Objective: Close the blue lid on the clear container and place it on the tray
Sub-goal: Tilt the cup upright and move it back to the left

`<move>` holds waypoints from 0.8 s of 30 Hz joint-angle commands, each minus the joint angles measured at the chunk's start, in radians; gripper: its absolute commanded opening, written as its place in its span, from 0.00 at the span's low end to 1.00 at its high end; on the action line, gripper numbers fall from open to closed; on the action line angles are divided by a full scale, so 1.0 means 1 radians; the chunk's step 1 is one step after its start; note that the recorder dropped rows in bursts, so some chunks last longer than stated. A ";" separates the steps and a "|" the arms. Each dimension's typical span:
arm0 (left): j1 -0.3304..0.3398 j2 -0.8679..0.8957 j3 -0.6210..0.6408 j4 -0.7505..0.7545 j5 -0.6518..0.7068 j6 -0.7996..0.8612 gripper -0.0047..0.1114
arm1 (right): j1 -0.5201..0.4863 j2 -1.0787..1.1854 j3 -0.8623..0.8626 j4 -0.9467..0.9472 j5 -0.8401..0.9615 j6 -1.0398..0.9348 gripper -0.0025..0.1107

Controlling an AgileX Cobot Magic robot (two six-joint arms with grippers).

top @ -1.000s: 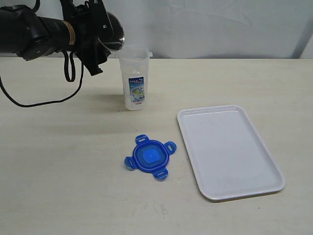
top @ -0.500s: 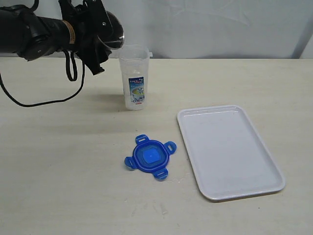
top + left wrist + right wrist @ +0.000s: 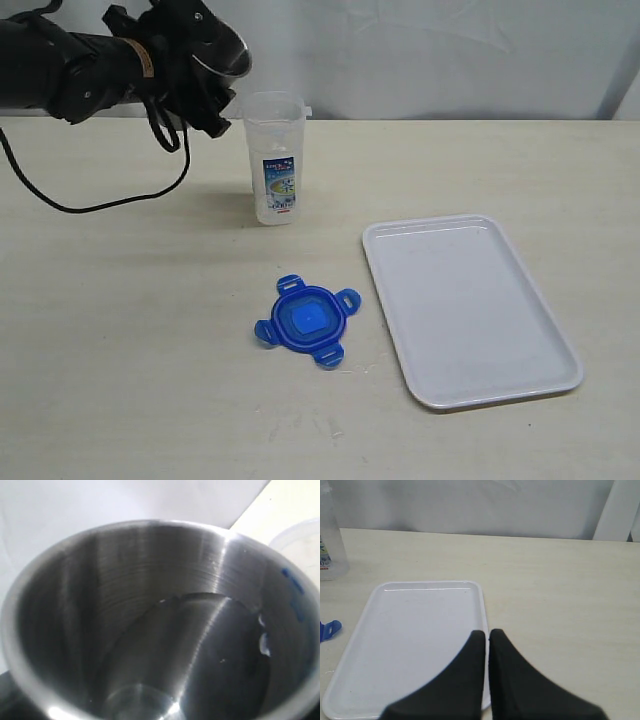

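Note:
The clear container [image 3: 275, 160] stands upright and open at the back of the table, label facing front. The blue lid [image 3: 307, 321] lies flat on the table in front of it, flaps spread. To the right lies the white tray [image 3: 470, 305], nothing on it. My left gripper [image 3: 195, 70] is shut on a grey steel cup [image 3: 225, 50], held tilted just left of and above the container's rim. The cup's inside [image 3: 150, 630] fills the left wrist view. My right gripper [image 3: 486, 634] is shut and empty short of the tray's [image 3: 410, 630] near edge.
A black cable [image 3: 90, 205] from the left arm droops onto the table at the left. A white wall runs behind the table. In the right wrist view the container [image 3: 330, 545] and one lid flap [image 3: 329, 629] show at the edge.
My left arm has turned at the wrist with the steel cup beside the container's rim. Lid, container and tray have not moved.

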 commanded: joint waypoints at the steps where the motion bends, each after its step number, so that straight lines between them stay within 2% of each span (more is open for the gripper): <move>1: -0.014 -0.011 -0.017 -0.013 -0.070 -0.154 0.04 | -0.007 -0.004 0.003 0.005 -0.002 -0.008 0.06; 5: -0.008 -0.011 -0.017 -0.011 -0.117 -0.339 0.04 | -0.007 -0.004 0.003 0.005 -0.002 -0.008 0.06; 11: -0.008 -0.011 -0.017 -0.011 -0.187 -0.448 0.04 | -0.007 -0.004 0.003 0.005 -0.002 -0.008 0.06; 17: 0.004 0.012 -0.017 -0.011 -0.280 -0.508 0.04 | -0.007 -0.004 0.003 0.005 -0.002 -0.008 0.06; 22: 0.048 0.089 -0.017 -0.008 -0.406 -0.545 0.04 | -0.007 -0.004 0.003 0.005 -0.002 -0.008 0.06; 24: 0.081 0.140 -0.017 -0.008 -0.496 -0.543 0.04 | -0.007 -0.004 0.003 0.005 -0.002 -0.008 0.06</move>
